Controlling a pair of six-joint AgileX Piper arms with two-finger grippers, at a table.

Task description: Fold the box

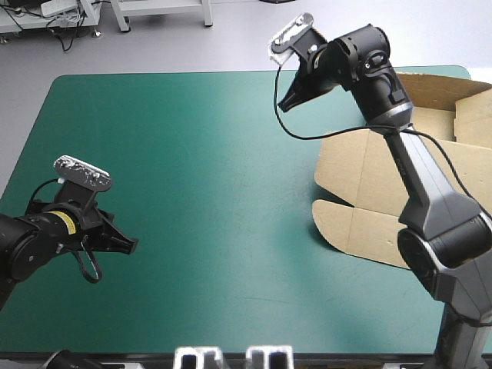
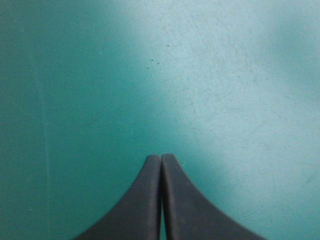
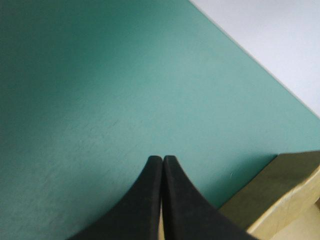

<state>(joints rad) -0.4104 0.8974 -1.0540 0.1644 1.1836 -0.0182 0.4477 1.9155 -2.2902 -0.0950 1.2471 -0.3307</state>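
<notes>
The teal-green cover (image 1: 207, 177) fills most of the high view; the box (image 1: 361, 181), an open one of brown board with its flaps folded out, lies on it at the right of the frame, running from mid-height toward the upper right corner and out past the right edge; its nearer panels and a notched flap at centre right stick out above the cover; the part at the upper right looks raised like a wall, though I cannot tell how far it stands up.

The right arm (image 1: 430, 192) crosses above the box from the lower right corner to the upper middle; the left arm (image 1: 31, 238) comes in low at the lower left.

The right gripper (image 1: 288, 100) hangs raised at the upper middle of the frame, over the cover just left of the box's far part, tips aimed down and left, touching nothing; its black fingers are pressed together in one pointed arch, pinching nothing; in its own wrist view an edge of the box (image 3: 280, 195) shows beside the fingers, apart from their tips.

The left gripper (image 1: 131, 246) sits at the lower left, pointing toward the right of the frame, well apart from the box; its fingers too are pressed together on nothing, with only cover (image 2: 210, 75) ahead of them in its wrist view.
</notes>
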